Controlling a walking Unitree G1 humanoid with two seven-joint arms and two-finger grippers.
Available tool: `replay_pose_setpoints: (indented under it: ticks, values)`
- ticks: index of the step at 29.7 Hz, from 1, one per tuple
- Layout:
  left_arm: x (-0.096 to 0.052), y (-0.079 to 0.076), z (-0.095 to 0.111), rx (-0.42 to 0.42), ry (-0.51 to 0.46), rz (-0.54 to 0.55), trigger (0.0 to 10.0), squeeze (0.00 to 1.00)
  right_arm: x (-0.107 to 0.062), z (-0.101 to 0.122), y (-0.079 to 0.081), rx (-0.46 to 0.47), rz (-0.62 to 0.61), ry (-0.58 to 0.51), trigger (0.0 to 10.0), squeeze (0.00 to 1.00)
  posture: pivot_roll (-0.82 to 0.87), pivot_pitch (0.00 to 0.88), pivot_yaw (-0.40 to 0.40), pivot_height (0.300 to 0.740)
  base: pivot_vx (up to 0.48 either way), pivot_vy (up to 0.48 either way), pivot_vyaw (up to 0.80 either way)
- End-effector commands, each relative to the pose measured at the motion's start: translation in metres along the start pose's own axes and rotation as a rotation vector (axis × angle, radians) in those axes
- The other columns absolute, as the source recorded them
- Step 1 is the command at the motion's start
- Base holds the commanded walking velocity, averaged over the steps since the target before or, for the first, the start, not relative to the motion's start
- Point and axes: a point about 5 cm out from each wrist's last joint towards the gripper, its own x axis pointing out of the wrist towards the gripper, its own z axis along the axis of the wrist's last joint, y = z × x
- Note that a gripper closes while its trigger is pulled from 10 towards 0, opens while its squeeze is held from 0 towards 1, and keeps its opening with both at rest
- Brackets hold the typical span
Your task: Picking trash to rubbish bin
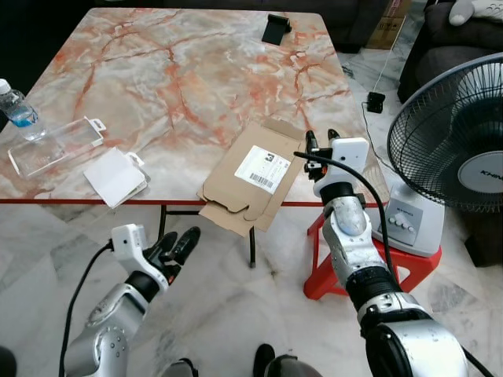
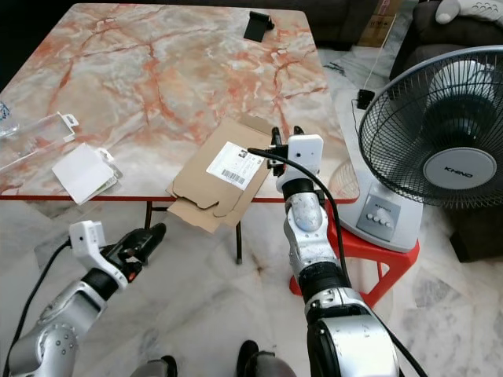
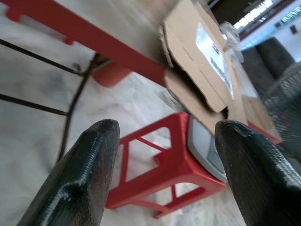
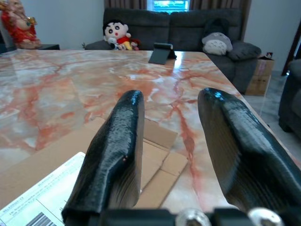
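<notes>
one flattened cardboard box [image 1: 253, 179] with a white label, lying on the near right part of the marble table [image 1: 173, 71], its near flap hanging over the red table edge. the right gripper [image 1: 322, 140] hovers over the box's right edge, just beside the label, fingers spread apart and holding nothing. the left gripper [image 1: 178, 242] hangs below the table edge, to the near left of the box and well apart from it, fingers also parted and empty.

other items on the table: one clear plastic package [image 1: 55, 146] at the left edge, contents cannot be told; one white packet [image 1: 115, 176] just near of it; one water bottle [image 1: 14, 104] at the far left; one dark phone stand [image 1: 275, 28] at the far side.

off the table, right: one fan [image 1: 452, 149] on one red stool [image 1: 409, 271].
</notes>
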Motion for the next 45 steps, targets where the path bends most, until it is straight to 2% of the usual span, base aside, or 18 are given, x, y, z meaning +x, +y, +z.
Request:
replay_pose_setpoints:
  ticks: [1, 3, 11, 19, 23, 29, 30, 31, 32, 45]
  values:
    - [0.008, -0.003, -0.009, 0.009, 0.035, -0.035, 10.0, 0.0, 0.003, 0.006, 0.0, 0.003, -0.009, -0.027, 10.0, 0.0, 0.15, 0.205, -0.071, 0.74, 0.0, 0.0, 0.0]
    - [0.013, -0.005, -0.013, -0.016, 0.039, -0.057, 10.0, 0.0, 0.002, 0.007, -0.001, 0.002, -0.011, -0.029, 10.0, 0.0, 0.15, 0.205, -0.071, 0.74, 0.0, 0.0, 0.0]
    - [0.028, -0.012, -0.025, -0.028, 0.076, -0.101, 10.0, 0.0, 0.002, 0.007, -0.004, -0.002, -0.022, -0.032, 10.0, 0.0, 0.14, 0.21, -0.068, 0.74, 0.0, 0.0, 0.0]
    - [0.041, -0.017, -0.029, -0.038, 0.073, -0.116, 10.0, 0.0, 0.002, 0.007, -0.005, -0.003, -0.025, -0.031, 10.0, 0.0, 0.14, 0.209, -0.068, 0.74, 0.0, 0.0, 0.0]
    - [0.053, -0.021, -0.032, -0.051, 0.062, -0.113, 10.0, 0.0, 0.002, 0.007, -0.004, -0.004, -0.023, -0.026, 10.0, 0.0, 0.13, 0.209, -0.066, 0.74, 0.0, 0.0, 0.0]
    - [0.059, -0.024, -0.034, -0.053, 0.06, -0.113, 10.0, 0.0, 0.001, 0.005, -0.005, -0.008, -0.021, -0.02, 10.0, 0.0, 0.13, 0.21, -0.065, 0.74, 0.0, 0.0, 0.0]
    - [0.06, -0.024, -0.034, -0.059, 0.055, -0.111, 7.1, 0.0, 0.001, 0.005, -0.005, -0.007, -0.022, -0.019, 10.0, 0.0, 0.13, 0.209, -0.064, 0.74, 0.0, 0.0, 0.0]
    - [0.062, -0.024, -0.034, -0.063, 0.051, -0.11, 1.8, 0.0, 0.001, 0.005, -0.005, -0.007, -0.023, -0.019, 10.0, 0.0, 0.13, 0.209, -0.064, 0.74, 0.0, 0.0, 0.0]
    - [0.063, -0.024, -0.034, -0.067, 0.045, -0.102, 0.0, 0.0, 0.001, 0.005, -0.005, -0.007, -0.024, -0.017, 10.0, 0.0, 0.13, 0.209, -0.062, 0.74, 0.0, 0.0, 0.0]
    - [0.064, -0.02, -0.038, -0.073, 0.025, -0.067, 0.0, 0.0, -0.001, 0.002, -0.004, -0.009, -0.022, -0.003, 10.0, 0.0, 0.12, 0.203, -0.058, 0.74, 0.0, 0.0, 0.0]
